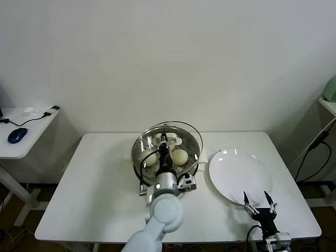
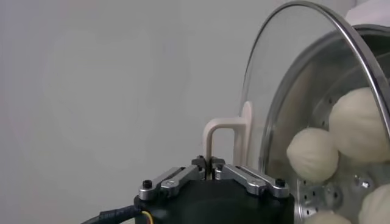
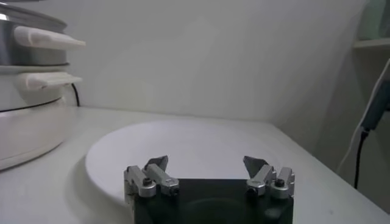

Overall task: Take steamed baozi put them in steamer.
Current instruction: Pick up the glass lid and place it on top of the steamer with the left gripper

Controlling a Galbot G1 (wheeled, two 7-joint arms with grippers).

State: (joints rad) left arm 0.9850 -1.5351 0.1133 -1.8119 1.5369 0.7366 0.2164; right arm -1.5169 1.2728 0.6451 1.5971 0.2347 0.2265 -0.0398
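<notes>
The steamer (image 1: 139,159) stands mid-table, a shiny steel pot on a cream-white base. Two steamed baozi (image 1: 180,156) (image 1: 149,159) show inside it; the left wrist view shows several baozi (image 2: 312,154) on the perforated tray (image 2: 323,196). My left gripper (image 1: 164,147) (image 2: 210,163) is shut on the cream handle (image 2: 222,129) of the glass lid (image 1: 181,131) (image 2: 286,73), which it holds tilted over the pot. My right gripper (image 1: 259,202) (image 3: 207,165) stands open and empty at the near edge of the bare white plate (image 1: 236,173) (image 3: 201,143).
A side desk at the left holds a blue mouse (image 1: 17,135) and a cable. A shelf and a dark hanging cable (image 1: 315,152) stand at the right. The steamer's side handles (image 3: 52,39) face the plate.
</notes>
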